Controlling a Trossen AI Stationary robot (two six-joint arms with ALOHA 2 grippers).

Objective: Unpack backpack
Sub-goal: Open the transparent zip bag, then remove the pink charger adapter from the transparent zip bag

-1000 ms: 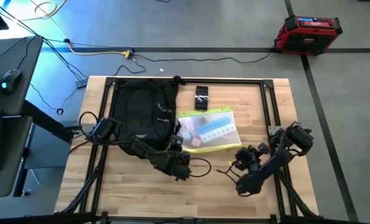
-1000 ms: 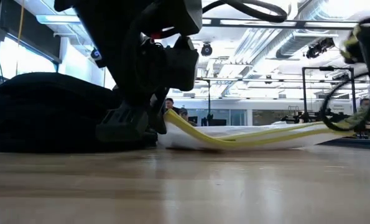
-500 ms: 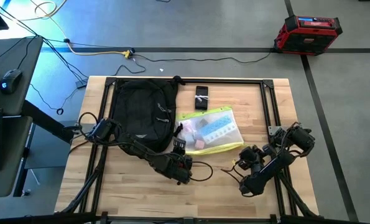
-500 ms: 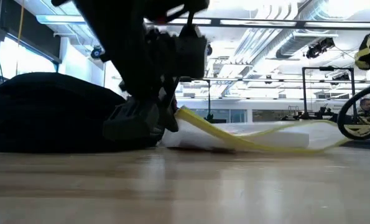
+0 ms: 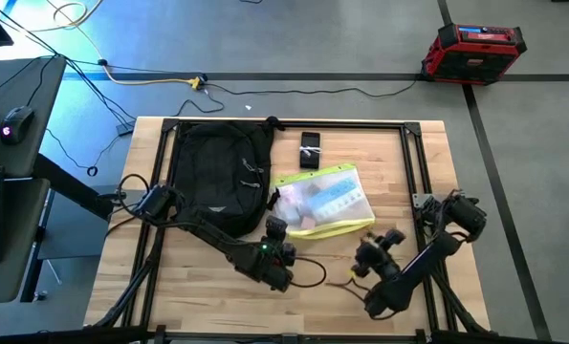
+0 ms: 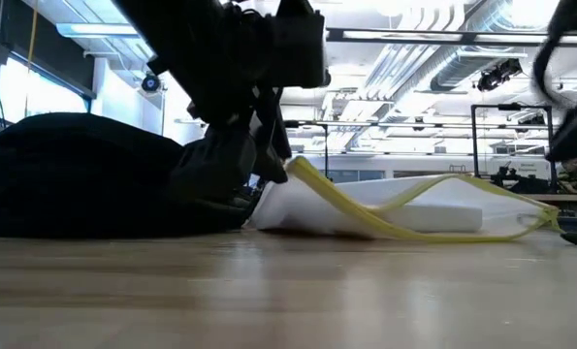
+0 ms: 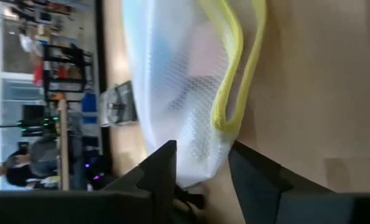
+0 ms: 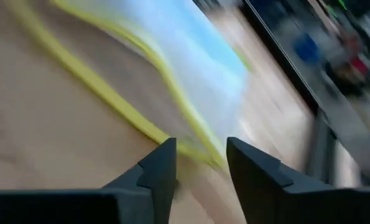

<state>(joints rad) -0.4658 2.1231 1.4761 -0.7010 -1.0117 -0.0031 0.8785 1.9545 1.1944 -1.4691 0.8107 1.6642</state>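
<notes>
The black backpack (image 5: 219, 172) lies flat in the upper left part of the wooden table (image 5: 188, 287), seen from above. Just right of it sits a clear mesh pouch (image 5: 322, 199) with yellow trim, and a small dark gadget (image 5: 310, 149) above that. The left gripper (image 5: 276, 229) hovers at the pouch's lower left corner, fingers parted, gripping nothing. The right gripper (image 5: 367, 254) sits below the pouch's lower right corner, fingers apart, empty.

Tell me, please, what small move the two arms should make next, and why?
Probably lift both tools clear and turn the left tool back toward the backpack. The yellow-edged mesh pouch already lies flat on the table beside the backpack, the fingers stand open with nothing gripped, and the right tool is off the pouch's corner.
</notes>
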